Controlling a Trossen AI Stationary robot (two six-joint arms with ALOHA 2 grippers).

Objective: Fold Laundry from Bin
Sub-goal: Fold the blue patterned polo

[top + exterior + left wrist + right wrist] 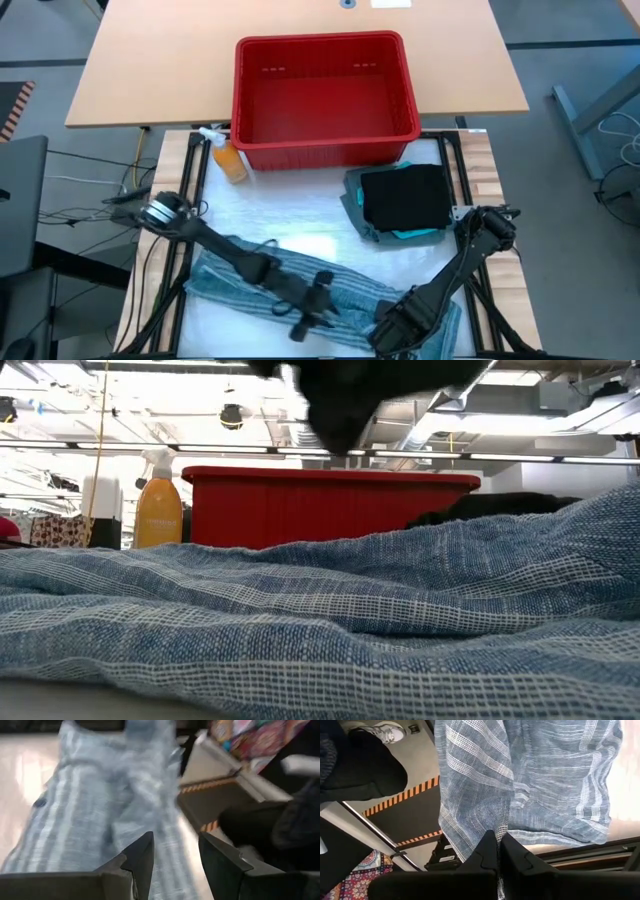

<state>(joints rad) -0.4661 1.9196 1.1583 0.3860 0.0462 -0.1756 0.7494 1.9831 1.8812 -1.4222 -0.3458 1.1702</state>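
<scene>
Blue-grey garment (250,285) apparently beneath left end effector (318,318).

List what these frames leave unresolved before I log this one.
- High view: right gripper fingertips hidden by its own arm.
- Right wrist view: fingers shut on the blue-grey garment; how much cloth is pinched is unclear.
- Low view: garment blocks the table; the red bin interior is unseen.

Blue-grey shirt (300,285) is rumpled, partly held up by right gripper; folded pile (400,205) beside red bin (325,100)
</scene>
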